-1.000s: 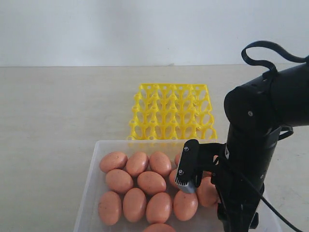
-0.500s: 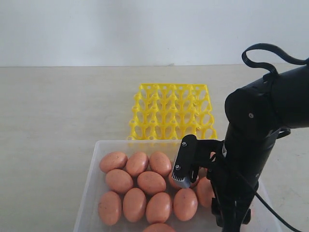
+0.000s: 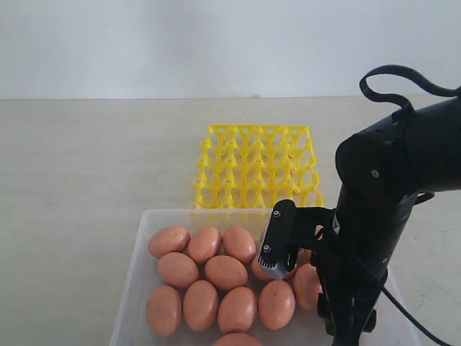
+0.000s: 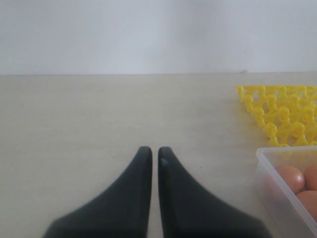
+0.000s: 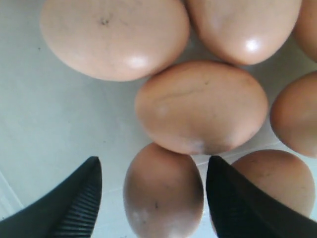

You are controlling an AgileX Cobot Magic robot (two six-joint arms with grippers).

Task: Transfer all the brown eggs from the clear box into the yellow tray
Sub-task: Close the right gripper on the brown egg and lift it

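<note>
Several brown eggs (image 3: 226, 272) lie packed in the clear box (image 3: 136, 274) at the front. Behind it stands the yellow tray (image 3: 256, 166), its cups empty. My right gripper (image 3: 289, 252) hangs over the right side of the box. In the right wrist view this gripper (image 5: 154, 163) is open, and one egg (image 5: 163, 196) lies between its fingers (image 5: 74, 198), with a gap showing on one side. My left gripper (image 4: 154, 149) is shut on nothing over bare table, left of the tray (image 4: 282, 111) and the box (image 4: 270, 166). The exterior view does not show it.
The beige table (image 3: 86, 180) runs to a white wall behind. My black right arm (image 3: 382, 216) and its cable rise over the right end of the box and hide the eggs there.
My right gripper has shifted slightly left over the eggs, jaws still wide. The eggs and the tray have not moved.
</note>
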